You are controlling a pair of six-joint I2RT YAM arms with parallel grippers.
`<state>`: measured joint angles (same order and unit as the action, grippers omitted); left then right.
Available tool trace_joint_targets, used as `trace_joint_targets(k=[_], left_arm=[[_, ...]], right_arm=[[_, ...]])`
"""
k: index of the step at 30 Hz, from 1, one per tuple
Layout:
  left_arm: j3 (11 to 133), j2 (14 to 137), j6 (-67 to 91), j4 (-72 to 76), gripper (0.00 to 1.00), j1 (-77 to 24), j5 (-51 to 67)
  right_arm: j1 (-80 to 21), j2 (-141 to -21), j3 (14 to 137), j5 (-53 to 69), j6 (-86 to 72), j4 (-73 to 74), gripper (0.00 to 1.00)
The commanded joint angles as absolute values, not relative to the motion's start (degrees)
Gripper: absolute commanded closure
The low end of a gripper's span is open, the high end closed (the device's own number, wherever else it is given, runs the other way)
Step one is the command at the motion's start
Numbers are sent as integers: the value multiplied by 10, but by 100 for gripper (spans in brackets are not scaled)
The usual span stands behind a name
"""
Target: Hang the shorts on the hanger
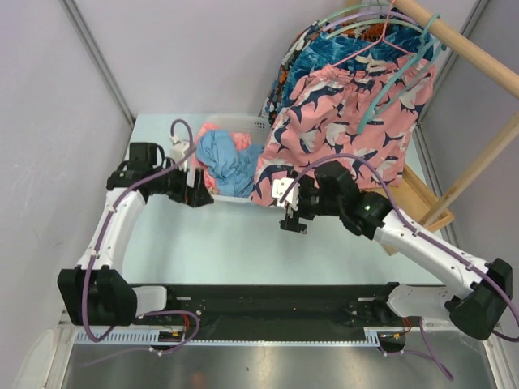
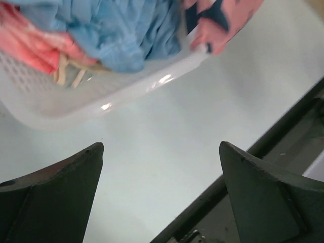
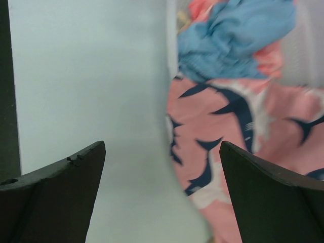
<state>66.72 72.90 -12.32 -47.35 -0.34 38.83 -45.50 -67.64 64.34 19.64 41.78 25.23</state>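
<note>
A: top view, where are the shorts?
B: up at the wooden rail, far right. They look draped on the pink hanger, among the teal hangers. Long axis runs from the rail down-left, hem reaching the basket

A: which arm is nearer?
B: right. The right fingers hang just below the hem, apart from it as far as I can tell. The left fingers sit at the basket's left side, well away from the shorts

A: left wrist?
B: left fingers spread wide, nothing between them. Bare surface below, basket wall ahead with the light-blue garment inside. Corner of the shorts top right

A: right wrist?
B: right fingers also spread wide, empty. Shorts fill the right half of the view, ahead and to the right finger's side. Not gripped

A: call?
B: my read is the hang is done or near it. Any tidy-up belongs to the right arm, reaching up and away along that axis
</note>
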Motion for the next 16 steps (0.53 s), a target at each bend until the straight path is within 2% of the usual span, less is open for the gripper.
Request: trace_joint_targets(k=[1, 7, 16], left_arm=[[586, 666, -190, -474, 0, -2, 302], [541, 625, -192, -460, 0, 14, 249], [544, 573, -213, -451, 0, 14, 220]], right_arm=[[-440, -665, 570, 176, 341, 208, 0], [-428, -650, 494, 178, 301, 158, 0], [-383, -642, 480, 172, 281, 114, 0]])
